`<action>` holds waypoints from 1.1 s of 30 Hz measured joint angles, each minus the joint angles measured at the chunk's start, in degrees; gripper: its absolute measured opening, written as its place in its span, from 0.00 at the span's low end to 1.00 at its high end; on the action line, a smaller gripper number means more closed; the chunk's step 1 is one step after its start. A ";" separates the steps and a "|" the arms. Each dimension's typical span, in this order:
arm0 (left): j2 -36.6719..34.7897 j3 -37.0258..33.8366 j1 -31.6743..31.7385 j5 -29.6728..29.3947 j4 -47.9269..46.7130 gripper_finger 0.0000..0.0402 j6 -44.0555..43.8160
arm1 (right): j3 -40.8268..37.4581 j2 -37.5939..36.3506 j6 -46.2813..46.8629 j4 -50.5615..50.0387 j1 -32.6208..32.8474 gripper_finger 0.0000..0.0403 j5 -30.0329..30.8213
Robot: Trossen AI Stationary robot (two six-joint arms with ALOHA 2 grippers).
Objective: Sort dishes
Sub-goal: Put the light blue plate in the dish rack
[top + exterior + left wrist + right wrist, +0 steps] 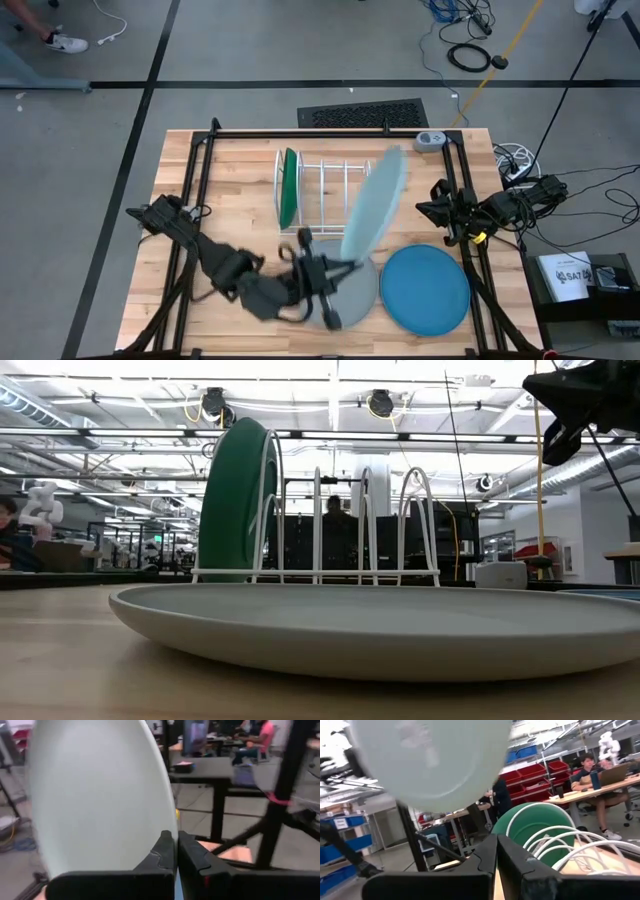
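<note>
On the surface, all positions referenced to the white wire rack:

Rack: stands upright near the centre of the wooden top; its hoops also show in the low view and the right wrist view.
Dark green plate: on edge in the rack's end slot on the left-arm side; visible as well in the low view and the right wrist view.
Pale light blue plate: lifted off the surface and tilted steeply on edge, overlapping the rack's end on the right-arm side in the high view; it fills the left wrist view.
Left gripper: in front of the rack, jaws clamped on the lower rim of the pale light blue plate.
Grey plate: flat on the surface in front of the rack, beneath the left gripper; it spans the low view.
Medium blue plate: flat on the surface, just beside the grey plate, on the side away from the left arm.
Right gripper: waits beside the rack at the surface edge, jaws together, holding nothing.
</note>
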 joint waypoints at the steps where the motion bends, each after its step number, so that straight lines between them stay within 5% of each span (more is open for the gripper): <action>1: -0.91 0.00 0.90 0.15 -1.89 0.00 -1.47 | 0.00 0.00 -0.03 0.01 0.00 0.02 -0.04; 6: -6.84 -7.83 5.50 0.04 -1.87 0.00 -7.19 | 0.00 0.00 -0.47 -0.20 0.00 0.02 -0.04; 12: -17.44 -31.97 9.56 4.15 19.09 0.00 -7.64 | 0.00 0.00 -0.52 -0.76 0.00 0.02 -0.04; 19: -27.78 -54.58 9.33 2.29 39.22 0.00 -8.17 | 0.00 0.00 -0.48 -0.91 0.00 0.02 0.04; 29: -30.00 -60.76 9.07 -1.63 40.98 0.00 -11.60 | 0.00 0.00 0.09 -0.88 0.00 0.02 0.05; 33: -29.97 -60.76 7.78 -2.54 48.48 0.00 -5.15 | 0.00 0.00 0.92 -1.52 -0.02 0.02 0.03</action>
